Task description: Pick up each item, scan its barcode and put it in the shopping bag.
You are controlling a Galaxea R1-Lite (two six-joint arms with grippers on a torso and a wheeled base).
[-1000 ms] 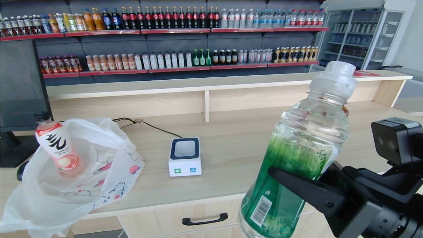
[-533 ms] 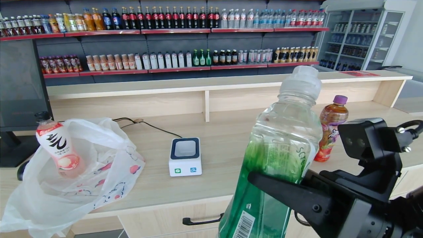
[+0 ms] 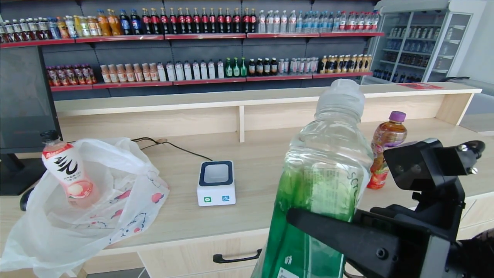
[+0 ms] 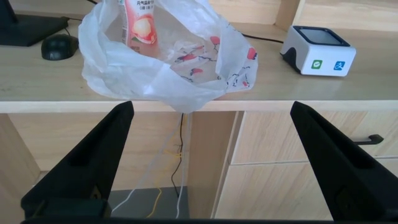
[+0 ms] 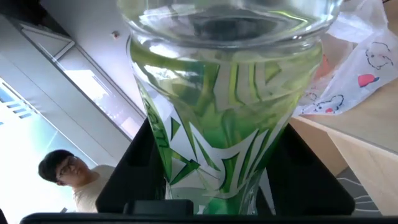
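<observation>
On the head view, my right gripper (image 3: 320,216) was clamped on the clear plastic bottle with a green label (image 3: 324,185), held up near the front edge of the light wooden counter (image 3: 262,166). The white box scanner with a dark-rimmed window (image 3: 216,183) sat between it and the translucent white shopping bag with red prints (image 3: 131,193), where a pink drink bottle with a black cap (image 3: 69,170) leaned. An orange juice bottle with a purple cap (image 3: 387,148) stood to the right.

On the left wrist view, my left gripper (image 4: 211,112) had its fingers wide apart, low before the bag.

On the right wrist view, my fingers (image 5: 140,168) pressed both sides of the bottle.

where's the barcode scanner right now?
Head view, centre of the counter: the barcode scanner sits right of the shopping bag, left of the held green bottle.
</observation>
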